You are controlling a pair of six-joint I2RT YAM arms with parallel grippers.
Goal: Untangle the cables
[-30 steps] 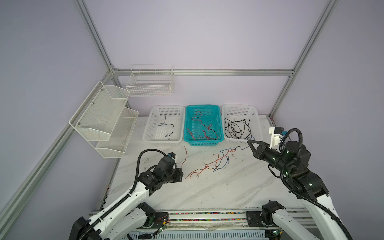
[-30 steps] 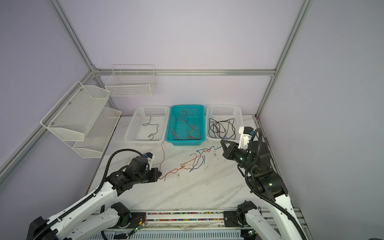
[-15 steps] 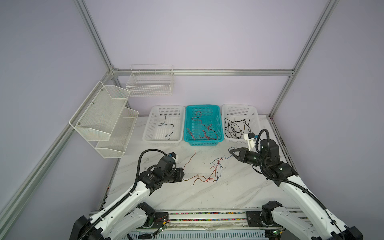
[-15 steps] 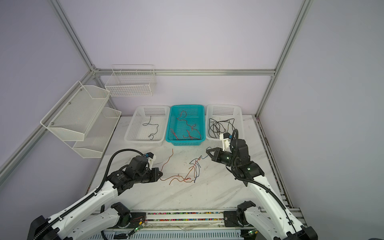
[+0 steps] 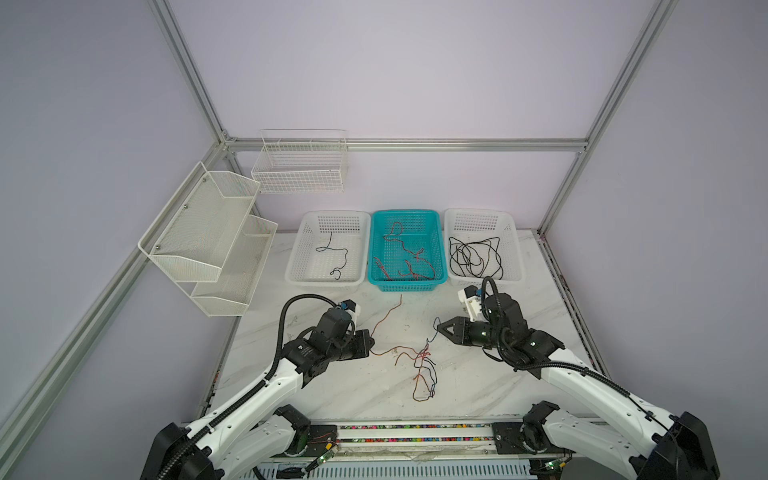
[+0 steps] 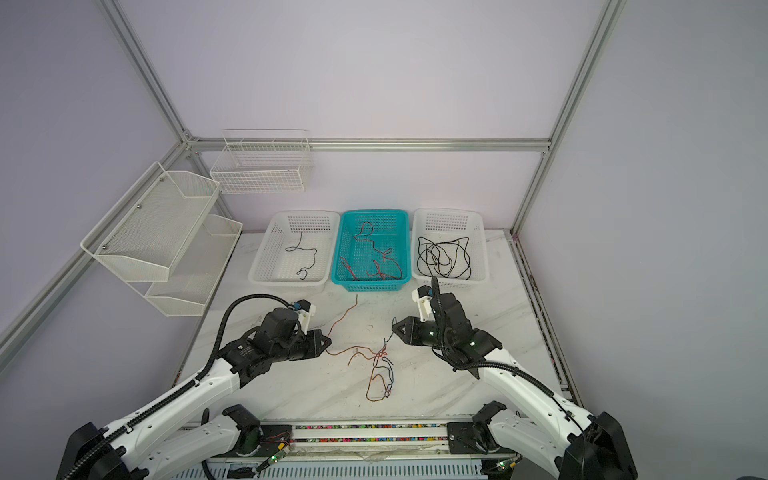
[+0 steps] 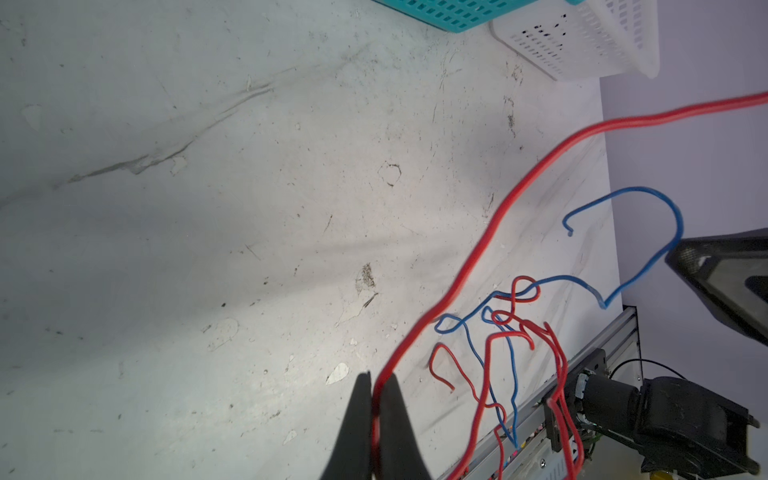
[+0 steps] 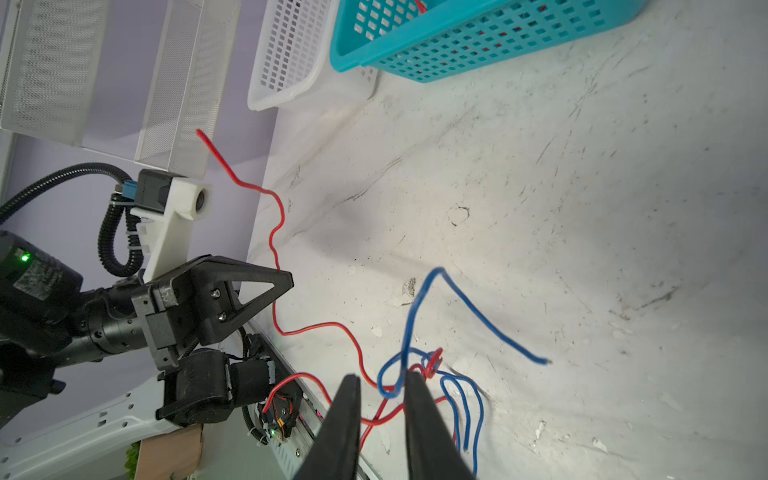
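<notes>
Left wrist: left gripper (image 7: 377, 379) clenched on red cable (image 7: 486, 245); right gripper (image 8: 381, 376) released, tangle (image 7: 511, 316) between

Thin red cable (image 7: 490, 232), blue cable (image 7: 642, 189) knotted together on worktop (image 5: 353, 395); red pinched in left claw (image 7: 376, 380), blue looping between parted right claw (image 8: 380, 376).

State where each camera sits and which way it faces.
Top views: high above the front edge, looking down on the table, teal basket, left arm and right arm.
Left wrist: on the left arm, looking past the left pincer, shut on the red cable, toward the right pincer.
Right wrist: on the right arm, looking past its open pincer toward the left pincer.
Shared: both wrist views show the tangle and teal basket.
</notes>
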